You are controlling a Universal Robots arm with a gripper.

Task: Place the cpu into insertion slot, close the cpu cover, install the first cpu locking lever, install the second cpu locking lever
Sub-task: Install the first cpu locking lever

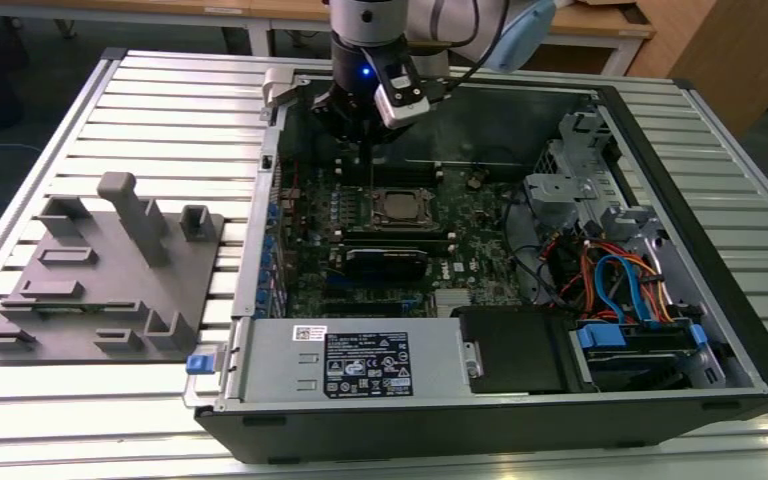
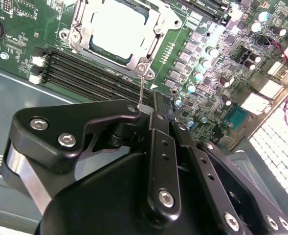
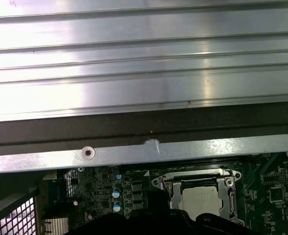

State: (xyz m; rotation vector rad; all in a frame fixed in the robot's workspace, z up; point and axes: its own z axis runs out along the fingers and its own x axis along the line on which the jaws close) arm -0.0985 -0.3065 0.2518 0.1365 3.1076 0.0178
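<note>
An open computer case (image 1: 491, 430) lies on a slatted table (image 1: 37, 420). On its green board the cpu (image 2: 118, 27) sits in the insertion slot (image 1: 369, 208), with the cpu cover (image 2: 129, 58) lying flat over it. At the slot's far side, the gripper (image 2: 146, 106) is pinched on a thin locking lever (image 2: 142, 83). Black memory slots (image 2: 95, 78) lie beneath it. A grey fixture (image 1: 104, 280) sits at the exterior view's left.

Open room above the cpu cover (image 1: 392, 207); the case wall (image 1: 518, 118) stands close by me, and a thin lever (image 2: 142, 88) rises, apparently, right before me.
</note>
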